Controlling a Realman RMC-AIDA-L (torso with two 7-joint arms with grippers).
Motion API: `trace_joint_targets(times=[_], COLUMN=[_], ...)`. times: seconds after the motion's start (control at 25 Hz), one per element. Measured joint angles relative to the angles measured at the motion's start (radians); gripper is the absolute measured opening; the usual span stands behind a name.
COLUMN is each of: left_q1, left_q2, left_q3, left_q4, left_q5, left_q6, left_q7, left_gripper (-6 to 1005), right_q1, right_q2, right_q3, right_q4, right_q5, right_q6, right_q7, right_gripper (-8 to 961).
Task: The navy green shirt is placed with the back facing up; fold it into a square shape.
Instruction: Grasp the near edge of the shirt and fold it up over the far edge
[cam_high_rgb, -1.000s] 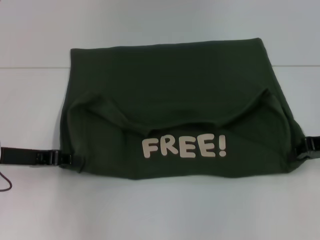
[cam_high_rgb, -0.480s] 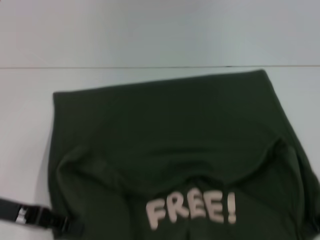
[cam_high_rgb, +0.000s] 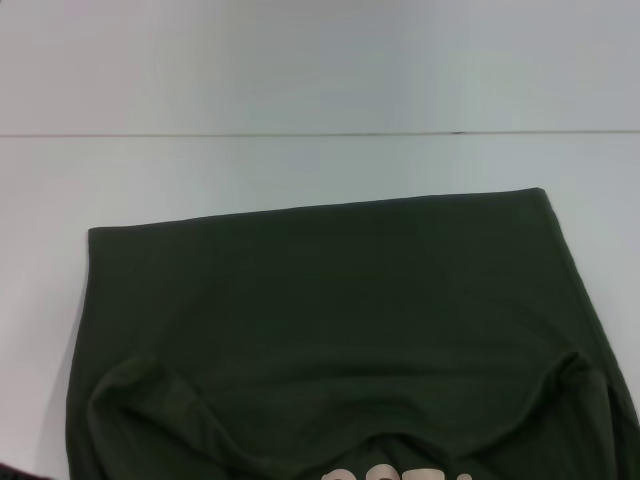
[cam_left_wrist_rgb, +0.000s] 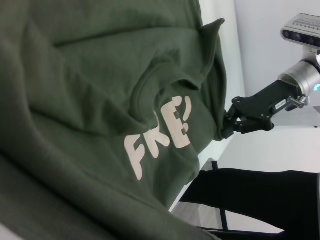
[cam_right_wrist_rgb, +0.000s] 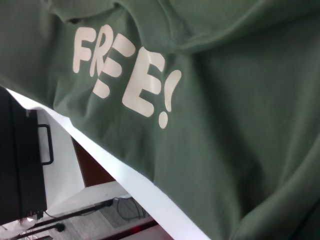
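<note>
A: Largest first. What does the head camera record?

B: The white table fills the upper half of that view, a thin seam line crossing it. The navy green shirt lies on its near part, spreading out past the bottom edge of the view. Its far edge runs straight and a little slanted, the right corner farther away than the left.

A: Surface of the cloth?

B: Folded over on itself: a curved fold arcs across the near portion, a rumpled bulge at each side. The shirt is not plain (a cream print reading "FREE!" sits on the upturned layer). Only the tops of those letters peek in at the bottom edge of the head view; both wrist views show them creased.

A: The grippers?

B: Neither appears in the head view. The left wrist view shows the right gripper farther off, black, at the shirt's side edge, its fingers pinched on the hem where the cloth gathers to a point. The left gripper's own fingers are closed, holding cloth.

A: Smaller items?

B: In the right wrist view, the table's white edge under the hanging cloth, and below it a black cabinet on the floor.
</note>
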Motion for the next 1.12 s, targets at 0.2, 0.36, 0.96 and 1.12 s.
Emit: trace_joint_targets(times=[0.2,0.36,0.96,1.12], left_q1=[-0.035,-0.054,0.008,0.019], left_q2=[0.017,0.027,-0.009,-0.034], left_q3=[-0.105,-0.246,-0.48,-0.486], left_q4=[-0.008,-0.008,-0.029,-0.066], left_q5=[-0.039,-0.054,-0.303,-0.355], left_q6=[-0.007,-0.059,-0.458,-0.566], left_q7=[-0.002,-0.036,-0.01,0.046], left_gripper=[31,31,32,37], right_q1=[0.007,0.019,0.038,0.038], right_q2=[-0.011,-0.055,-0.033,0.038], right_q3=[0.108,0.205,0.346,0.349], right_q4=[0.004,0.046,0.261,0.263], right_q5=[0.029,0.141,0.665,0.732], right_q6=[0.003,0.005,0.418,0.6], right_q7=[-0.013,-0.003,-0.022,-0.085], right_gripper=[37,39,47,49])
